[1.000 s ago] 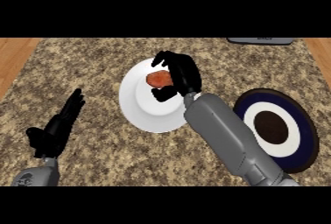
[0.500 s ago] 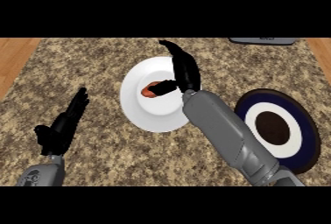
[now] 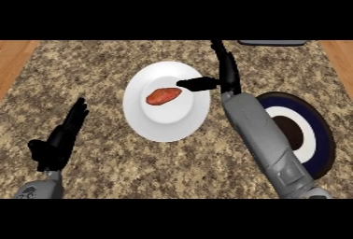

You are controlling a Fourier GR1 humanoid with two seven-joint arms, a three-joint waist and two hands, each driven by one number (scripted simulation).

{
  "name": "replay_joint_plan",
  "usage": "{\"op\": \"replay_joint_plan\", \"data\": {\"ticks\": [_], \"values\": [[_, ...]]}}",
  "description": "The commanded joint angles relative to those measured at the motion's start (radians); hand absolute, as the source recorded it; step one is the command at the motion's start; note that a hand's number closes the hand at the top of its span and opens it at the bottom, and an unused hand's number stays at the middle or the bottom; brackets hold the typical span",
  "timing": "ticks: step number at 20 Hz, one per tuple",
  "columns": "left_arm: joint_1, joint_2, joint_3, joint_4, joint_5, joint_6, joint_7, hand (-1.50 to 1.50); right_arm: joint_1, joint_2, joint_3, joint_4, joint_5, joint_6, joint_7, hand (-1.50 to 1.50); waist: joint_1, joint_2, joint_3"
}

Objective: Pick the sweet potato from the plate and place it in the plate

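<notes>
Head view: sweet potato on white plate.

No readable text, label, brand, number or sign on anything in view.

— Where is the sweet potato?
— On the white plate. The right hand is open at that plate's right rim, thumb toward it.
— The left hand?
— Open, left of that plate.

counter: speckled stone, matt | white plate: smooth, glossy | sweet potato: matt skin | forearm: smooth grey
</notes>
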Motion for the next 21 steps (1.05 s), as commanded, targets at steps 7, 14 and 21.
{"op": "replay_joint_plan", "data": {"ticks": [7, 14, 21], "values": [[0.018, -0.014, -0.001, -0.046, -0.009, 0.018, 0.032, 0.00, 0.153, -0.230, -0.138, 0.097, -0.089, 0.368, -0.306, -1.50, -0.015, -0.004, 0.000], [0.009, -0.031, -0.022, -0.058, -0.023, 0.014, 0.054, 0.00, 0.107, -0.253, -0.159, 0.324, -0.023, 0.466, -0.521, -1.50, 0.004, 0.001, 0.000], [-0.013, -0.009, 0.018, -0.028, -0.003, -0.010, 0.017, 0.00, 0.073, -0.281, -0.205, 0.476, 0.004, 0.462, -0.650, -1.50, 0.009, 0.004, 0.001]]}}
